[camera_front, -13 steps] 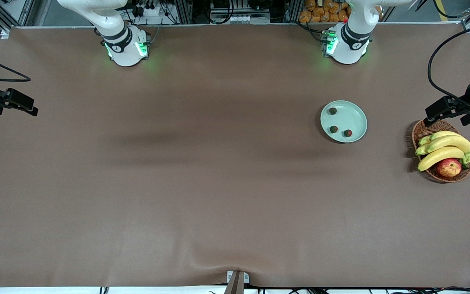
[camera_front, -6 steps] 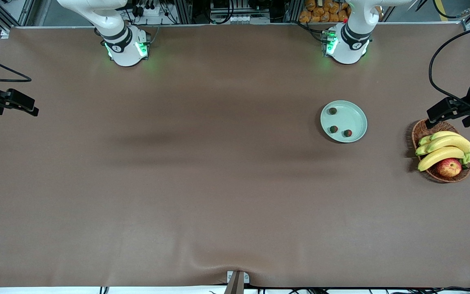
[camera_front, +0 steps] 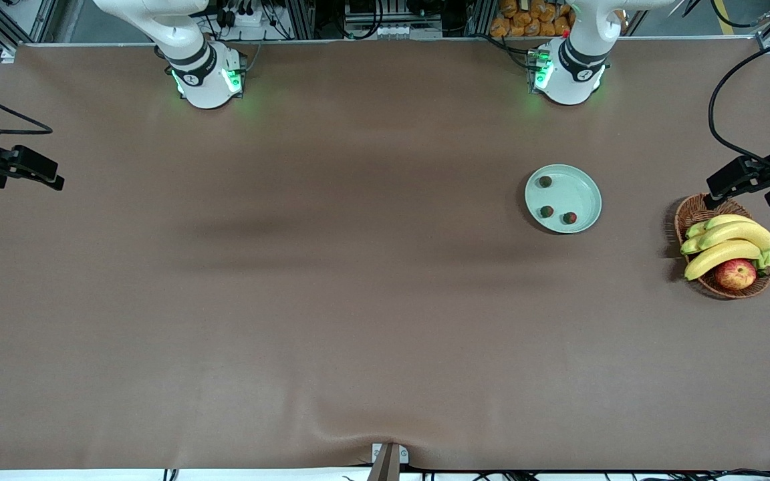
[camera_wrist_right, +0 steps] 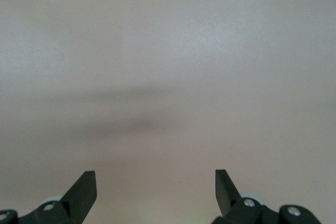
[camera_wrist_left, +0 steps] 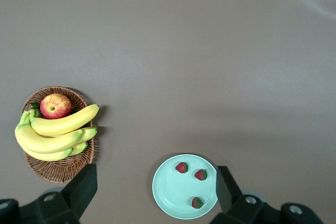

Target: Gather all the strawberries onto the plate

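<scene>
The right gripper [camera_front: 21, 170] waits high over the right arm's end of the table, well apart from the plate [camera_front: 582, 194], jaws spread wide with nothing between them. All three strawberries [camera_front: 546, 211] lie inside the plate, so the collecting looks finished and the next move likely calls only for both arms to keep clear. The left gripper [camera_front: 749, 180] hangs over the wicker basket [camera_front: 689, 214] beside the plate, fingers [camera_wrist_left: 84, 187] wide apart and empty, the fruit well apart from them.
</scene>
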